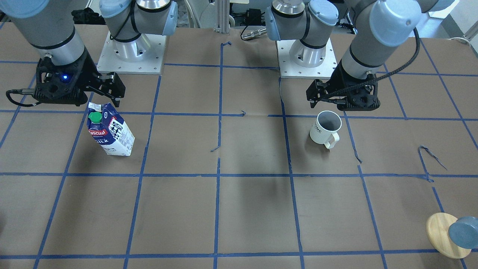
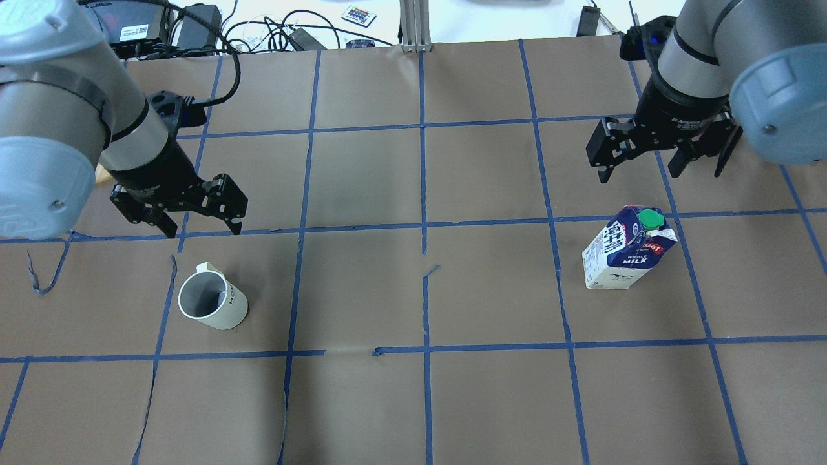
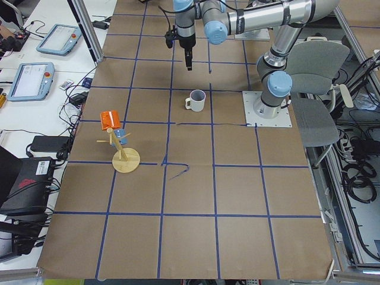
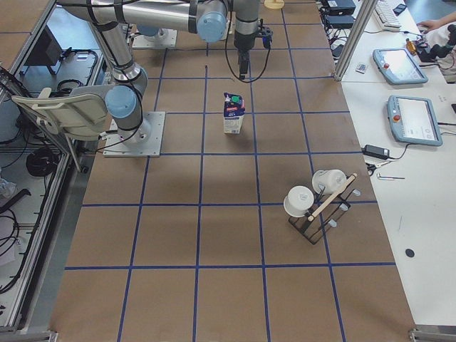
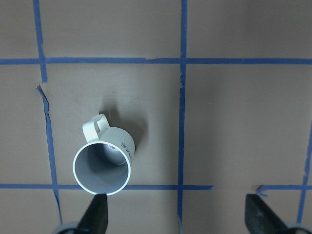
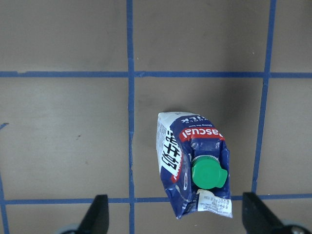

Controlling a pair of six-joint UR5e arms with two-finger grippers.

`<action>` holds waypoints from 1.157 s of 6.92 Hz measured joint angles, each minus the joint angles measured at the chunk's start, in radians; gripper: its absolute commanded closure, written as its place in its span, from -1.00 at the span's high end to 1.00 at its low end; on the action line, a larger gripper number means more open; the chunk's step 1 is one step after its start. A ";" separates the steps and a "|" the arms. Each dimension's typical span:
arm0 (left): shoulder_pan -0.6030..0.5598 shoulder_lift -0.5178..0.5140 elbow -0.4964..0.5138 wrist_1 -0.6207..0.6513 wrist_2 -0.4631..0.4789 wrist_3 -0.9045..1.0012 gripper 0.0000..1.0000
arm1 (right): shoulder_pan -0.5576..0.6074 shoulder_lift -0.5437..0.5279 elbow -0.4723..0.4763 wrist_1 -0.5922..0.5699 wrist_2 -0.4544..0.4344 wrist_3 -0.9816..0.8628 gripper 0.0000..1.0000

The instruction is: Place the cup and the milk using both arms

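The white cup stands upright on the brown table, handle toward the far side; it also shows in the front view and the left wrist view. My left gripper hovers open and empty above and just beyond it. The blue and white milk carton with its green cap stands upright, also in the front view and the right wrist view. My right gripper hovers open and empty above and just beyond the carton.
A wooden mug stand with an orange cup and a blue cup stands toward the table's left end; its disc base shows in the front view. A rack with white cups stands toward the right end. Blue tape lines grid the table.
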 measured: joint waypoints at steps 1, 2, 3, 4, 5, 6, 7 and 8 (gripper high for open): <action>0.034 0.000 -0.081 0.055 0.005 0.029 1.00 | -0.020 -0.001 0.057 -0.056 -0.003 -0.025 0.93; 0.047 -0.002 -0.149 0.121 0.008 0.025 1.00 | -0.046 -0.001 0.110 -0.116 -0.002 -0.057 0.93; 0.051 -0.008 -0.190 0.165 0.009 0.008 1.00 | -0.088 -0.001 0.159 -0.153 0.005 -0.081 0.95; 0.052 -0.016 -0.208 0.183 0.010 -0.004 1.00 | -0.127 0.000 0.209 -0.195 0.011 -0.100 0.98; 0.052 -0.025 -0.213 0.189 0.011 -0.014 0.71 | -0.149 0.001 0.254 -0.250 0.014 -0.111 0.98; 0.052 -0.036 -0.217 0.191 0.010 -0.022 0.71 | -0.155 0.002 0.281 -0.292 0.016 -0.107 0.98; 0.053 -0.052 -0.222 0.192 0.009 -0.026 0.70 | -0.155 0.004 0.292 -0.309 0.025 -0.097 0.91; 0.053 -0.074 -0.226 0.200 0.009 -0.027 0.68 | -0.154 0.006 0.297 -0.314 0.042 -0.075 0.65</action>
